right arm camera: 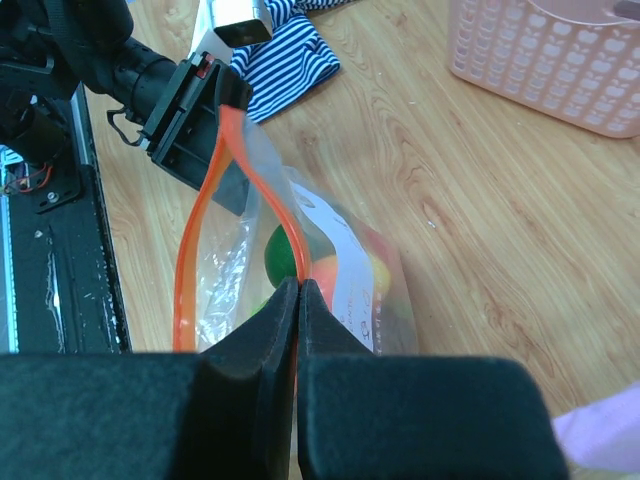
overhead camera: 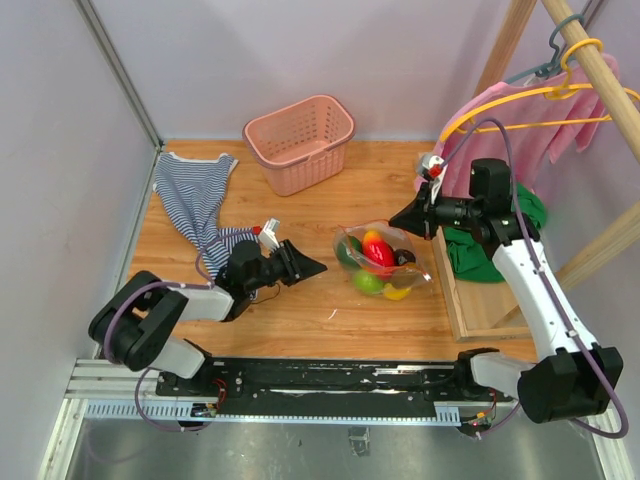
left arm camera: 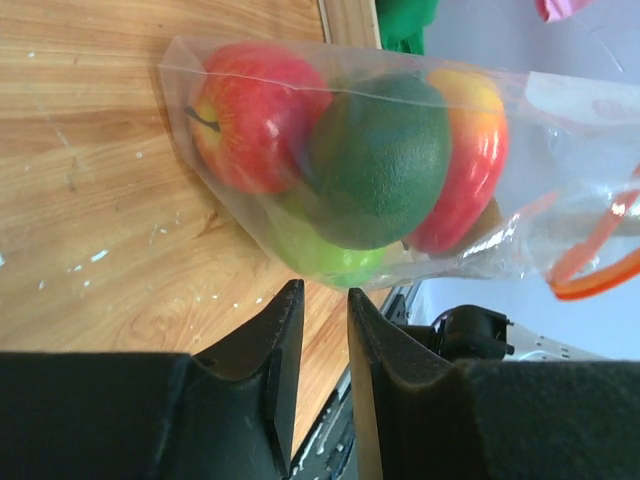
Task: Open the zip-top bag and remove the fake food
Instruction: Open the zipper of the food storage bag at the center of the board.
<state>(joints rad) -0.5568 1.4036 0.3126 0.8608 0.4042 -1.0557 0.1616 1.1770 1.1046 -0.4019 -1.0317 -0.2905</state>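
The zip-top bag (overhead camera: pixel 412 272) hangs over the middle of the wooden table, its red-orange zip strip (right arm camera: pixel 185 260) parted into a loop. My right gripper (overhead camera: pixel 399 221) (right arm camera: pixel 299 284) is shut on the strip's far side at the bag's upper edge. Inside lies the fake food (overhead camera: pixel 378 254): a red apple (left arm camera: pixel 250 120), a dark green fruit (left arm camera: pixel 380 165), a light green one (left arm camera: pixel 330 262) and a red-yellow one (left arm camera: pixel 470 160). My left gripper (overhead camera: pixel 320 268) (left arm camera: pixel 322 290) sits just left of the bag. Its jaws stand a narrow gap apart, with nothing between them and the tips at the bag's edge.
A pink slotted basket (overhead camera: pixel 300 142) (right arm camera: pixel 550 60) stands at the back. A striped cloth (overhead camera: pixel 195 195) (right arm camera: pixel 290 60) lies at the left. At the right a wooden rack (overhead camera: pixel 600 60) carries a pink garment (overhead camera: pixel 520 110) on a yellow hanger, above a green cloth (overhead camera: pixel 490 245).
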